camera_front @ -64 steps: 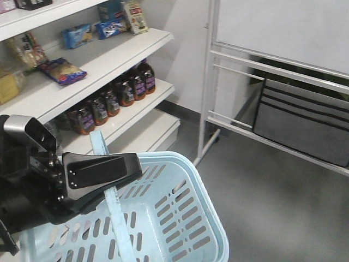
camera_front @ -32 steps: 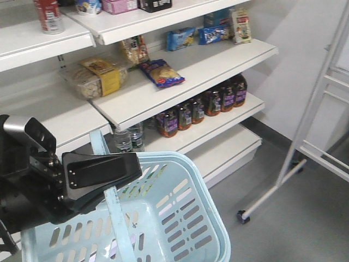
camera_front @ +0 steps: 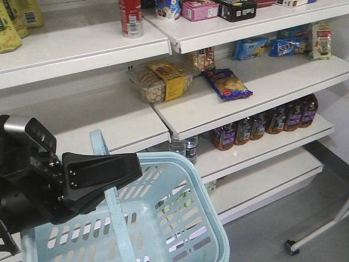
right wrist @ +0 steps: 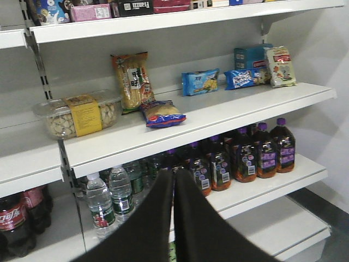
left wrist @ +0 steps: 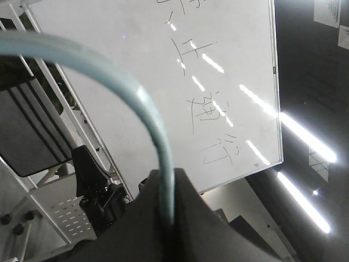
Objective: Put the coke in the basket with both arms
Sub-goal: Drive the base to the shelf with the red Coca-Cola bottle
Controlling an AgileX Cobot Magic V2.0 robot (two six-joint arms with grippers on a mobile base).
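Two pincers closed: left pincer (camera_front: pixel 122 184) clamps handle of basket (camera_front: pixel 210 210), right pincer (right wrist: pixel 173 188) empty. Shelves (camera_front: pixel 283 76) newly fill view behind basket; probable coke (camera_front: pixel 130 17) appears above.

White shelves (camera_front: pixel 82 49), snack packets (right wrist: pixel 199 82), water bottles (right wrist: pixel 121 194)

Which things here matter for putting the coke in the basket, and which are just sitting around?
For the job: basket; left gripper holding its handle; right gripper, jaws shut; red coke, top shelf.
Lying about: nut tub; snack bag; juice bottles; water bottles.
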